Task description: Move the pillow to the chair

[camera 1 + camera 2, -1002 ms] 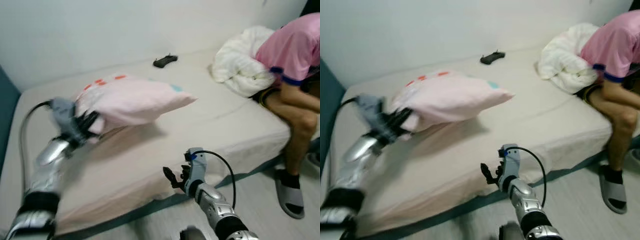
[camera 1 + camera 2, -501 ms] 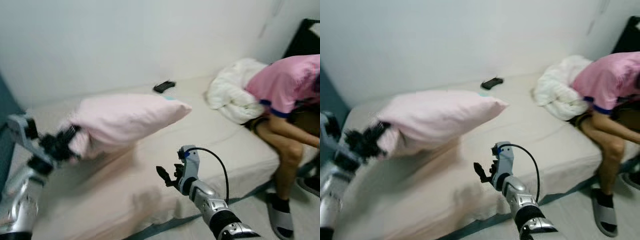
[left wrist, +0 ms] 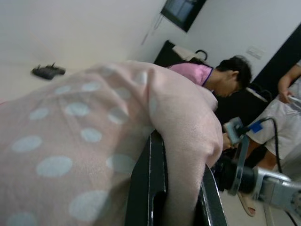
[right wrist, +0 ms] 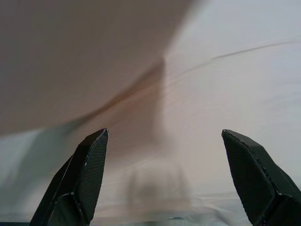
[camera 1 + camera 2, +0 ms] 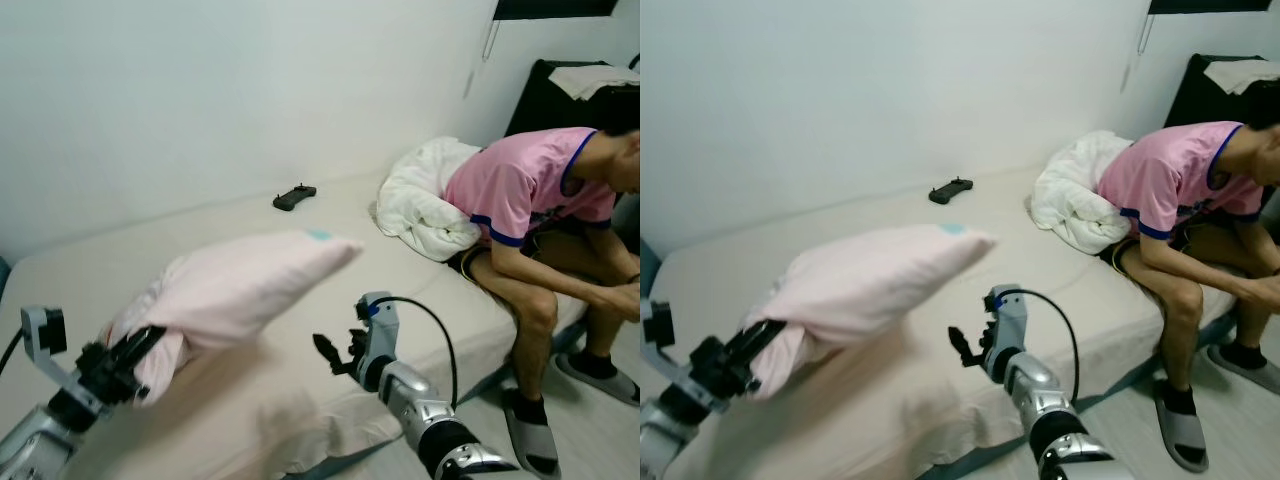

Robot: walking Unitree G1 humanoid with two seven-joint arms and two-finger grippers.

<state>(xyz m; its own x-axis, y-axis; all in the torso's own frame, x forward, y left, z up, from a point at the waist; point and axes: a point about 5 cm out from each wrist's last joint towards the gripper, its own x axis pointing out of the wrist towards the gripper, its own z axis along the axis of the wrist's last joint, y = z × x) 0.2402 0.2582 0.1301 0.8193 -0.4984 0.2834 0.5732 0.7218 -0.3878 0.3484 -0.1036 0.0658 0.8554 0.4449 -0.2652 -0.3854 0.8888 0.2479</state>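
A pale pink pillow (image 5: 235,290) with faint dots hangs in the air above the bed (image 5: 200,225), tilted up toward the right. My left gripper (image 5: 135,352) is shut on its lower left corner; in the left wrist view the black fingers (image 3: 153,188) pinch a fold of the pillow (image 3: 84,127). My right gripper (image 5: 330,352) stands open over the bed's front part, below and to the right of the pillow, holding nothing. Its two fingers (image 4: 89,165) are spread wide above the sheet.
A person in a pink shirt (image 5: 530,185) sits on the bed's right edge, legs on the floor. A white crumpled blanket (image 5: 425,200) lies beside them. A black controller (image 5: 293,198) rests near the wall. Another person (image 3: 287,103) stands in the left wrist view.
The camera has swung right and up, bringing the seated person fully into sight. The pillow stays in my left gripper, carried lower and nearer in the picture. The right gripper has moved up and sideways.
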